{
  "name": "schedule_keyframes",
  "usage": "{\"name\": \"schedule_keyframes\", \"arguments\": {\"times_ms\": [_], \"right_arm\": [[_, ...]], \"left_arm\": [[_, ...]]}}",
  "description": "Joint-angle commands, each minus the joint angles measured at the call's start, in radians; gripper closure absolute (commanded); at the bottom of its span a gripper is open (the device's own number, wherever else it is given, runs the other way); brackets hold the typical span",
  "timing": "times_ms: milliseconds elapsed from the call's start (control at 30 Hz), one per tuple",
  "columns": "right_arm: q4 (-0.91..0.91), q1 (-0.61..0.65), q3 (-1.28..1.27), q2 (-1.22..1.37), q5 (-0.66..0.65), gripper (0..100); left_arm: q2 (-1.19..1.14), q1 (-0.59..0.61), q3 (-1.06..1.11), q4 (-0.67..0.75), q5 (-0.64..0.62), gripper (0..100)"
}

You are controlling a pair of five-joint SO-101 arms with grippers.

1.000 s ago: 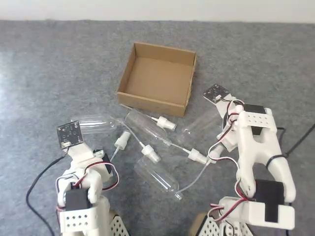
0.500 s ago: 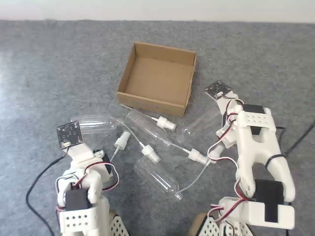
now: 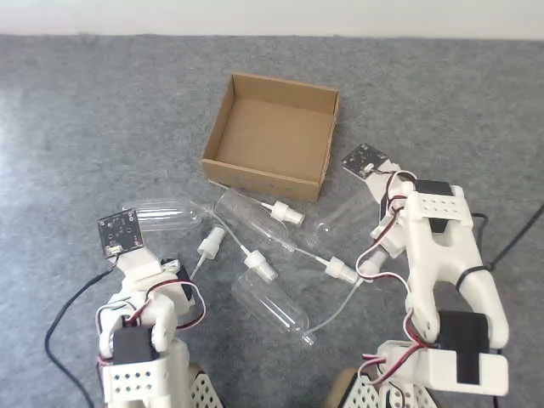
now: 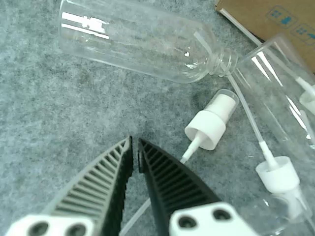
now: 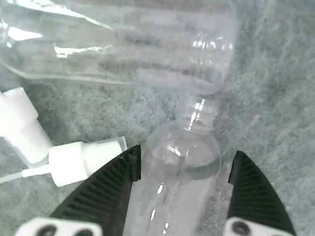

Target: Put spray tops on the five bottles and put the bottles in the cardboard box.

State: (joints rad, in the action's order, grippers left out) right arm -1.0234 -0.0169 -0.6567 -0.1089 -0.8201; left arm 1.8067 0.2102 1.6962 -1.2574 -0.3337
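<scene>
Clear bottles lie on the grey carpet in front of the cardboard box [image 3: 272,136]: one at the left [image 3: 166,215], one in the middle [image 3: 246,212], one nearer the arms [image 3: 270,304]. White spray tops [image 3: 211,244] [image 3: 259,265] [image 3: 342,270] with thin tubes lie loose among them. My right gripper [image 5: 184,157] is open, its fingers either side of a capless bottle [image 5: 177,182] whose neck points at another bottle [image 5: 123,44]. My left gripper [image 4: 134,145] is shut and holds nothing, close to a spray top [image 4: 209,125] and below a capless bottle [image 4: 142,46].
The box is open-topped with nothing inside, and its corner [image 4: 275,19] is in the left wrist view. Bare carpet lies to the left of and behind the box. The right arm [image 3: 438,246] stands over the bottle at the right [image 3: 348,212].
The right arm's wrist has shifted slightly left, toward the box. The left arm and the loose parts have not moved.
</scene>
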Motion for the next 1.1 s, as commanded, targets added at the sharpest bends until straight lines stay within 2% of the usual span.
{"name": "schedule_keyframes", "arguments": {"times_ms": [0,1067], "right_arm": [[0.013,0.008,0.051,-0.007,-0.023,73.4],[0.015,0.008,-0.021,-0.007,-0.017,73.5]], "left_arm": [[0.014,0.003,-0.012,-0.003,-0.006,98],[0.014,0.003,-0.012,-0.003,-0.006,98]]}}
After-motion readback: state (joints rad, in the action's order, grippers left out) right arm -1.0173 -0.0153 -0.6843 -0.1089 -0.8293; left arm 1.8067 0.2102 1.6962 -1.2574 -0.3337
